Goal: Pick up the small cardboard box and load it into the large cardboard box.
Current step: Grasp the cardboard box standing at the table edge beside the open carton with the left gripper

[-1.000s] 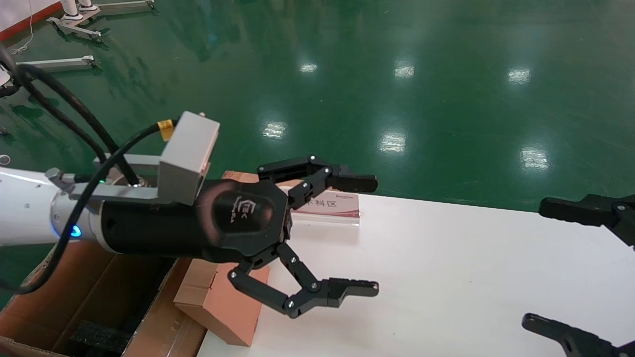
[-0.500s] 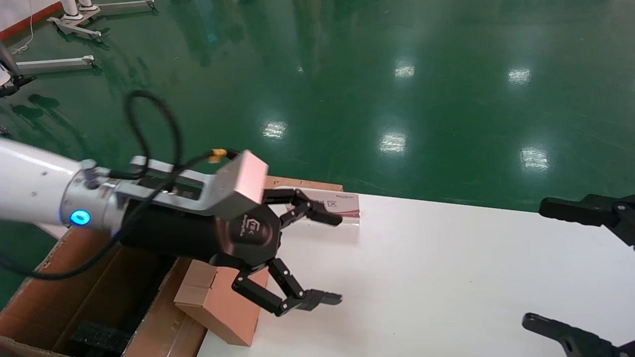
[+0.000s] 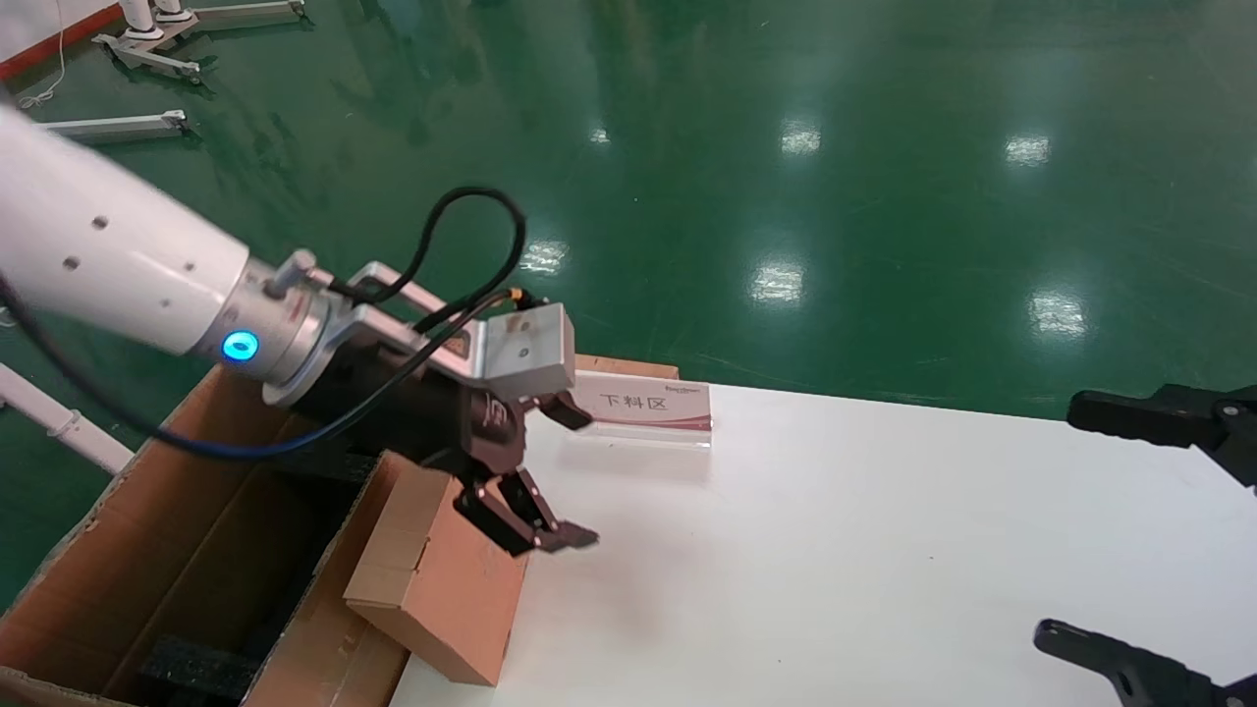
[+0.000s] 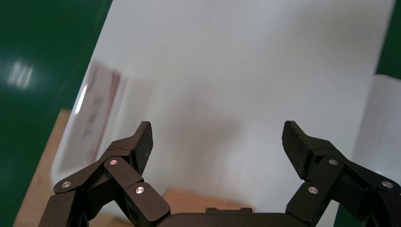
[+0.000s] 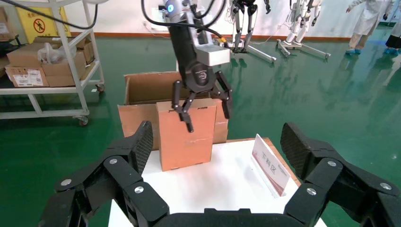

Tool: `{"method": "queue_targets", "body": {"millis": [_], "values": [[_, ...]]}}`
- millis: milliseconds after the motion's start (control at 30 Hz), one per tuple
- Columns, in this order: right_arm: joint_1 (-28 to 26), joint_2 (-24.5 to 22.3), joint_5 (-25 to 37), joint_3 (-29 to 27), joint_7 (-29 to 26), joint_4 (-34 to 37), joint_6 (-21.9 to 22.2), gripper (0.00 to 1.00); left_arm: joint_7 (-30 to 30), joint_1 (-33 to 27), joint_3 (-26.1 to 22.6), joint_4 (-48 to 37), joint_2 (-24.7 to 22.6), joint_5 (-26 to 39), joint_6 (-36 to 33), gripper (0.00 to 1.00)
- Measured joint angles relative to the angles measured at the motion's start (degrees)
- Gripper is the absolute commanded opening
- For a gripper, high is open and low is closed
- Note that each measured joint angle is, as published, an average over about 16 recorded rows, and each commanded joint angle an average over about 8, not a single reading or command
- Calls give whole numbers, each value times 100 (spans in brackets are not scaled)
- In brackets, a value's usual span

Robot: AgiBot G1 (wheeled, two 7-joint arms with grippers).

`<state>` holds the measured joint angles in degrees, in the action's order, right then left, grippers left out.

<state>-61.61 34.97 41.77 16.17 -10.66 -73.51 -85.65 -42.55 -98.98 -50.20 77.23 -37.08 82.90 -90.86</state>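
Note:
The small cardboard box [image 3: 437, 579] stands upright at the table's left edge, orange-brown; it also shows in the right wrist view [image 5: 186, 135] and as a sliver in the left wrist view [image 4: 203, 201]. The large cardboard box [image 3: 147, 530] stands open beside it, off the table's left side, with black foam [image 3: 191, 668] inside. My left gripper [image 3: 577, 478] is open and empty, pointing down just over the small box's top on its table side; in the right wrist view [image 5: 205, 111] its fingers hang round the box's top edge. My right gripper [image 3: 1105, 530] is open and empty at the table's right edge.
A white sign with a red strip [image 3: 643, 407] stands near the table's far left corner, close to the left gripper. The white table [image 3: 835, 550] stretches between both grippers. Green floor lies beyond. A shelf cart [image 5: 47, 61] with boxes stands far behind the large box.
My left gripper has swung left and down towards the small box and turned to point downward, still open. The small box and my right arm have not moved.

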Motion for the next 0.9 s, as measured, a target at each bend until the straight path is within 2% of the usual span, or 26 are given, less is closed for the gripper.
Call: {"method": "queue_targets", "body": {"millis": [433, 900], "values": [[-1, -2, -4, 5, 3, 0, 2, 100, -1576, -1553, -2108, 34, -315, 660, 33, 100], [-2, -5, -8, 11, 6, 0, 5, 100, -2820, -2436, -3516, 56, -510, 614, 109, 100]]}}
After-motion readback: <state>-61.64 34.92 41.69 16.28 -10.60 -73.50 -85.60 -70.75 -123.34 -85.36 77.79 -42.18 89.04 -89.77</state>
